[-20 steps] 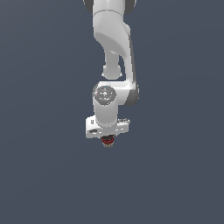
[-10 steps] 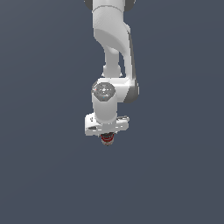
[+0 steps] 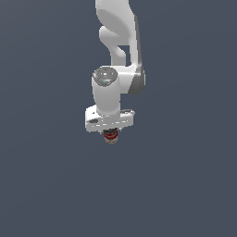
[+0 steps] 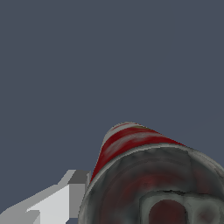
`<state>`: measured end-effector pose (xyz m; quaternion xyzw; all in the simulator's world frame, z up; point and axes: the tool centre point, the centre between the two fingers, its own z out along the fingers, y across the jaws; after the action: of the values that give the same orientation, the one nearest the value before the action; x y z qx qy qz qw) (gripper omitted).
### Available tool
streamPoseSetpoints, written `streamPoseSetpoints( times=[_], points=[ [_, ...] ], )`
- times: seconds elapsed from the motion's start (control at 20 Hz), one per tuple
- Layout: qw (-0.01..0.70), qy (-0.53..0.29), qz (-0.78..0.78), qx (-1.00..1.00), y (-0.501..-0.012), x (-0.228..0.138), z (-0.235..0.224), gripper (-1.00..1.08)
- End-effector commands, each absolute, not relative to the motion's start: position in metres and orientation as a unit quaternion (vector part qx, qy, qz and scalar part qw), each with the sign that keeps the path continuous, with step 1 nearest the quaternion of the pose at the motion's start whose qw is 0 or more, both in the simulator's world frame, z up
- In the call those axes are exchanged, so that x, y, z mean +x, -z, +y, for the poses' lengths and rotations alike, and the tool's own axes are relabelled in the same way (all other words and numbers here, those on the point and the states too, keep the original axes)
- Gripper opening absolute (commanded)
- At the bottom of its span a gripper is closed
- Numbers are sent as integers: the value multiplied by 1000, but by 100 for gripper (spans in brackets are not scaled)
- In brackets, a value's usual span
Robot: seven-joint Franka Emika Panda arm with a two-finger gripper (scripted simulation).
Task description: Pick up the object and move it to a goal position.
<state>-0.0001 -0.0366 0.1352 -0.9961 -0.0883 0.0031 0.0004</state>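
The object, a small can [image 3: 110, 136] with a red-and-white label, hangs just under the white hand of my arm in the exterior view. My gripper [image 3: 110, 135] is shut on it; the hand hides most of the can and the fingers. The wrist view shows the can [image 4: 144, 175] very close, its dark metallic end facing the camera and its red-and-white side running away from it. One grey-white finger [image 4: 65, 192] lies against the can's side. The other finger is hidden behind the can.
Only a plain dark grey-blue surface [image 3: 185, 185] lies around and below the arm. The white arm links [image 3: 118, 37] rise above the hand to the frame's upper edge.
The arm and hand have shifted slightly, and the can has stayed in the gripper throughout.
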Motion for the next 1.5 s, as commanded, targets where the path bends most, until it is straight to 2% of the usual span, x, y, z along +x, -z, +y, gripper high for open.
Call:
streamPoseSetpoints(
  times=[0.0, 1.0, 1.45],
  points=[
    [0, 0, -88, -996, -156, -10, -41, -100],
    [1, 0, -88, -996, -329, -111, -85, -100],
    [1, 0, -88, -996, -387, -141, -100, -100]
  ],
)
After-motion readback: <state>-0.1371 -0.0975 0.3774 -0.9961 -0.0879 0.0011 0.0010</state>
